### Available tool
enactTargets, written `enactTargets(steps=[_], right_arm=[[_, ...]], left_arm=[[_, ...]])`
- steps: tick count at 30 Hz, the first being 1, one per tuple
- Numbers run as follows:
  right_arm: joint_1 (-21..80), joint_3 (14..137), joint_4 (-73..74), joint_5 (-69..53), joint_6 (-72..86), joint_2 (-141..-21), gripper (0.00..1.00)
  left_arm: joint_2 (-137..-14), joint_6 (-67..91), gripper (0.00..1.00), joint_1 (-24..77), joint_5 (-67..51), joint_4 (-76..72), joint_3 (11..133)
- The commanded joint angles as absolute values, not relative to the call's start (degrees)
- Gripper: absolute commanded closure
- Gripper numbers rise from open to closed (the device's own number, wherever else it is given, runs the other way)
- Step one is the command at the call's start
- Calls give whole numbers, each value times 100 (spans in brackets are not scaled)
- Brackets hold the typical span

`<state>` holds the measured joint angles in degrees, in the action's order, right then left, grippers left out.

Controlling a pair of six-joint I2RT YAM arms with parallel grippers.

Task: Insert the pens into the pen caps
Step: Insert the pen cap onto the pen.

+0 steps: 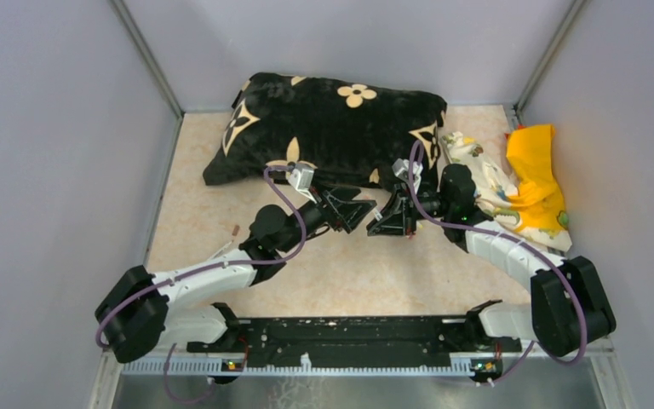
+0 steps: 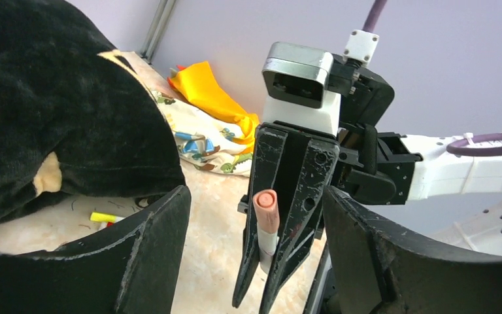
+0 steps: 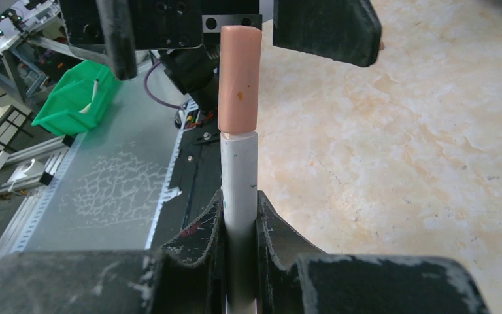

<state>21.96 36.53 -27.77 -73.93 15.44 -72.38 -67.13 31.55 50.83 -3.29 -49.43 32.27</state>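
Note:
My right gripper [image 3: 238, 203] is shut on a white pen [image 3: 238, 170]. A pink cap [image 3: 239, 78] sits on the pen's far end. My left gripper [image 2: 256, 193] is open, with its two fingers [image 3: 327, 26] spread wide on either side of the cap and not touching it. In the left wrist view the capped pen [image 2: 266, 212] stands between the right gripper's closed fingers [image 2: 301, 196]. In the top view the left gripper [image 1: 358, 210] and the right gripper [image 1: 380, 223] meet tip to tip in front of the cushion. A yellow-ended pen [image 2: 106, 217] lies by the cushion's edge.
A big black cushion [image 1: 332, 128] with cream flowers lies at the back. A patterned cloth [image 1: 485, 183] and a yellow cloth [image 1: 535, 162] lie at the right. A thin white pen [image 1: 224, 249] and a small cap [image 1: 234, 228] lie at the left. Grey walls close three sides.

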Motion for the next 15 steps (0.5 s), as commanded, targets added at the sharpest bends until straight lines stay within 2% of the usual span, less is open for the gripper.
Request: enactTargets(steps=[1, 15], right_arm=[[2159, 3922, -2874, -7552, 1380, -7076, 100], [2162, 3937, -2856, -7528, 1406, -7088, 100]], left_arm=[[-6945, 3445, 23, 5025, -447, -5398, 3506], [-7422, 3825, 52, 5019, -796, -5808, 3551]])
